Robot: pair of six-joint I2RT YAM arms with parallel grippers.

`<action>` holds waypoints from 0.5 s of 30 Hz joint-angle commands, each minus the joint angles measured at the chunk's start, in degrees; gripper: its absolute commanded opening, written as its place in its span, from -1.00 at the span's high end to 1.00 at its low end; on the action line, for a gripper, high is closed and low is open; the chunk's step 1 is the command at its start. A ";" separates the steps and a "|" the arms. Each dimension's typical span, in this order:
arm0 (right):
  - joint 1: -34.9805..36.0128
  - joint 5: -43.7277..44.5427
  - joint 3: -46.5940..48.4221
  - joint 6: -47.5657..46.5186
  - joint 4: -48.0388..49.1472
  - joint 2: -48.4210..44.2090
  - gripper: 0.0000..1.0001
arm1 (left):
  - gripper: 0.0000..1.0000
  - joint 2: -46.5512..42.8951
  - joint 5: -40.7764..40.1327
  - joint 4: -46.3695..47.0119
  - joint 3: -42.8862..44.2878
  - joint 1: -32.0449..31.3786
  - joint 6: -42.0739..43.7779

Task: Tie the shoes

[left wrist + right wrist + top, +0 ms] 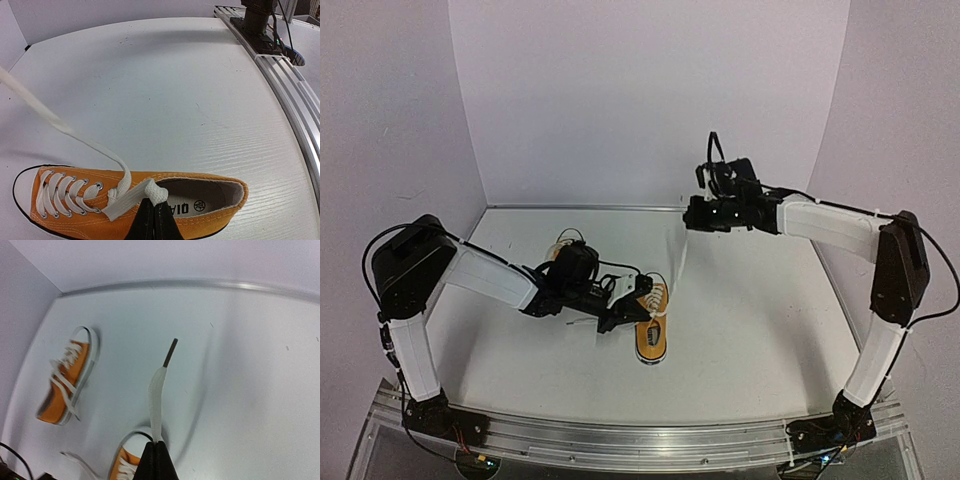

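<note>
From the overhead camera I see the left gripper (618, 314) down on the white table (750, 320), right at the tongue of the near shoe (652, 338). That shoe is an orange canvas low-top with a white rubber sole. The far shoe (563, 241) lies behind the left arm, mostly covered by its wrist. The right gripper (692, 214) hangs high, toward the back wall.

On the left wrist feed the fingers are pressed together on a folded lace loop (150, 192), flat woven white tape, beside the crossing at the top eyelets. A second strand (45, 112) rises off to the upper left, blurred. The table shows a fine wood grain. The ribbed aluminium rail (295, 115) curves along the right, with the right arm's base (257, 25) on it.

On the right wrist feed the fingers are clamped on the lace end (156, 400), its dark aglet (171, 352) sticking out past them. Both shoes lie below, well apart.
</note>
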 commanded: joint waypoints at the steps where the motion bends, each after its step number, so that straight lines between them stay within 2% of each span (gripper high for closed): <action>1: 2.88 -10.87 10.34 -2.22 3.03 6.79 1.00 | 1.00 -5.14 -2.26 4.94 -1.27 -1.15 2.50; 6: 7.97 -16.99 20.05 -1.64 3.07 15.16 0.99 | 1.00 -6.89 -3.45 4.61 -2.58 -1.49 3.44; 7: 8.89 -18.23 21.21 -1.57 3.03 16.10 0.90 | 1.00 -7.06 -3.46 4.58 -2.73 -1.49 3.51; 9: 9.34 -20.52 21.69 -1.28 3.03 16.56 0.44 | 1.00 -7.31 -3.57 4.33 -2.96 -1.49 3.50; 12: 8.85 -18.24 17.17 -0.81 3.09 12.45 -0.23 | 1.00 -7.13 -3.84 4.09 -3.02 -1.48 3.41; 13: 8.40 -17.43 15.27 -0.57 3.11 10.58 -0.36 | 1.00 -7.07 -3.83 3.81 -2.95 -1.49 3.46; 15: 6.93 -17.25 11.42 -0.31 3.12 6.02 -0.43 | 1.00 -6.97 -4.08 3.90 -2.97 -1.49 3.60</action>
